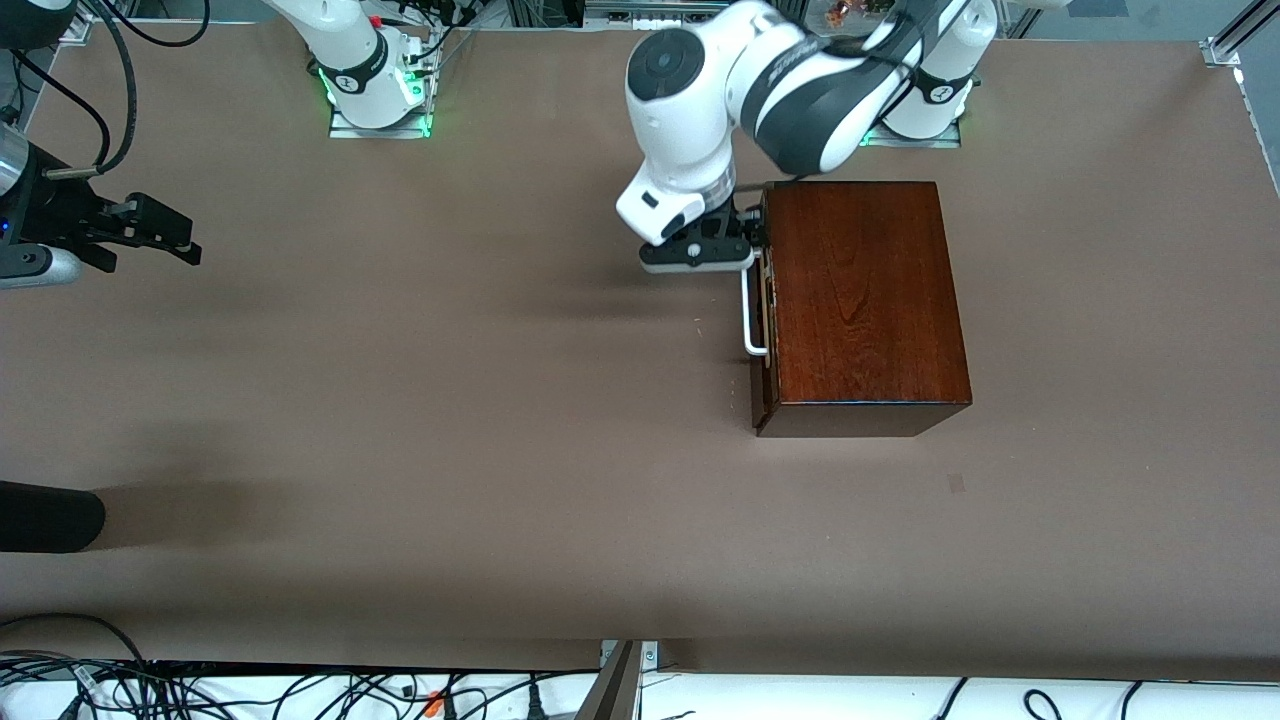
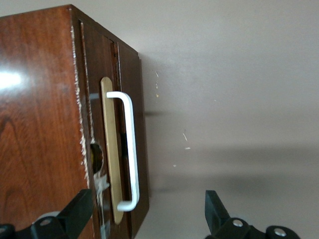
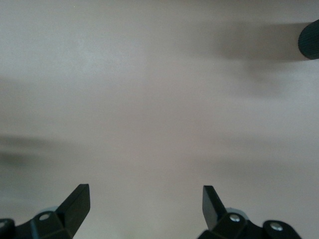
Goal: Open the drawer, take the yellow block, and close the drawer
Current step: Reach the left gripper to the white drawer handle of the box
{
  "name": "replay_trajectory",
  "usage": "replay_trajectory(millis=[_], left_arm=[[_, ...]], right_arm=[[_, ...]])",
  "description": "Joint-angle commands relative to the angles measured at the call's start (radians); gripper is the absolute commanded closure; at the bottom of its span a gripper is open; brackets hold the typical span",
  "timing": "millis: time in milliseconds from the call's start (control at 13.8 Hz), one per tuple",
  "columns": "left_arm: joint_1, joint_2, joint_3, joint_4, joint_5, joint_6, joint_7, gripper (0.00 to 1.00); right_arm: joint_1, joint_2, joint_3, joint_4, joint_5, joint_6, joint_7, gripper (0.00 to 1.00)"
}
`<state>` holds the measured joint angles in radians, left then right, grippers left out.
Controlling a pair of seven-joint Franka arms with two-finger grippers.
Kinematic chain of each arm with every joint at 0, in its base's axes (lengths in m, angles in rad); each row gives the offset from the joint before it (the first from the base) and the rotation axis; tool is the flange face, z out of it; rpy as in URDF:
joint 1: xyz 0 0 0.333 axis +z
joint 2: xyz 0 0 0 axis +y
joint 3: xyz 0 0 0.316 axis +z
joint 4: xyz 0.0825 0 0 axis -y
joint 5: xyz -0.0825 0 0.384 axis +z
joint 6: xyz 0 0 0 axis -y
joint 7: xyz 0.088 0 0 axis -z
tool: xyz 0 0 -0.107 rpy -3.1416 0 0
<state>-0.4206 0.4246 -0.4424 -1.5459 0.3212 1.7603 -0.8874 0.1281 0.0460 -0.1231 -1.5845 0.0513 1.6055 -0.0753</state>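
The table [image 1: 400, 400] carries a dark wooden box [image 1: 865, 300] at the left arm's end, its drawer [image 2: 127, 129] apparently shut, so the yellow block is hidden, presumably inside. The left gripper [image 2: 149, 214] hangs wide open and empty, above the white handle [image 2: 130, 149]; it should centre on the bar, close, then pull straight out. The right gripper [image 3: 146, 206], open and empty, waits over bare table.

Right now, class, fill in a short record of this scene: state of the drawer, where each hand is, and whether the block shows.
drawer: shut in the wooden box, white handle facing the right arm's end of the table
left hand: open, at the handle's end, fingers still above it, not yet closed
right hand: open, holding nothing, waiting over bare table at the right arm's end
yellow block: not visible
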Motion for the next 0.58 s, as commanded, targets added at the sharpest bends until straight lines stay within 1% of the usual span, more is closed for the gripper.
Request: replay_trajectory(millis=[0, 145, 508], left_arm=[[-0.009, 0.017, 0.007, -0.025, 0.059, 0.036, 0.016, 0.0], [-0.001, 0.023, 0.007, -0.08, 0.088, 0.076, 0.016, 0.0], [0.008, 0.082, 0.018, -0.088, 0.104, 0.085, 0.013, 0.0]], right_arm=[[-0.015, 0.0, 0.007, 0.012, 0.006, -0.002, 0.002, 0.0], [-0.015, 0.0, 0.007, 0.012, 0.006, -0.002, 0.002, 0.0], [-0.015, 0.002, 0.007, 0.012, 0.006, -0.002, 0.002, 0.0]])
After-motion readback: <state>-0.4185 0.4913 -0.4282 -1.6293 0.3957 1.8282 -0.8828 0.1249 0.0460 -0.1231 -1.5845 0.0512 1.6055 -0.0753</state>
